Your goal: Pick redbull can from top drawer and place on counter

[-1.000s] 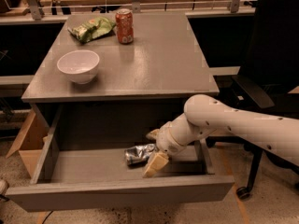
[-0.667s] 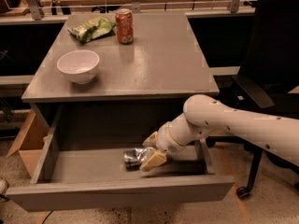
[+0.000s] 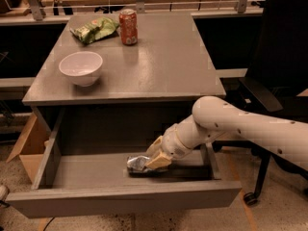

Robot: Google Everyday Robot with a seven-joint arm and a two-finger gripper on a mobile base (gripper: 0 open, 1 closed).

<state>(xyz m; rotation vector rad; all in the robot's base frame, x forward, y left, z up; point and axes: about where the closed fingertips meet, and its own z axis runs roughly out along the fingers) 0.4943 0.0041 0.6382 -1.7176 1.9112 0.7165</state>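
The redbull can point(image 3: 136, 163), a small crinkly silver can, lies on its side on the floor of the open top drawer point(image 3: 120, 201), near the middle. My gripper point(image 3: 153, 154) reaches down into the drawer from the right. Its tan fingers point(image 3: 159, 161) have closed on the can's right end. The can rests on the drawer floor. The grey counter point(image 3: 163, 66) is above the drawer.
On the counter stand a white bowl point(image 3: 81, 67) at the left, an orange-red soda can point(image 3: 128, 26) and a green snack bag point(image 3: 94, 29) at the back. A black office chair point(image 3: 276, 85) is to the right. A cardboard box point(image 3: 29, 146) is at the lower left.
My gripper has barely moved, but its fingers have closed on the can's right end. The can has shifted and turned slightly.
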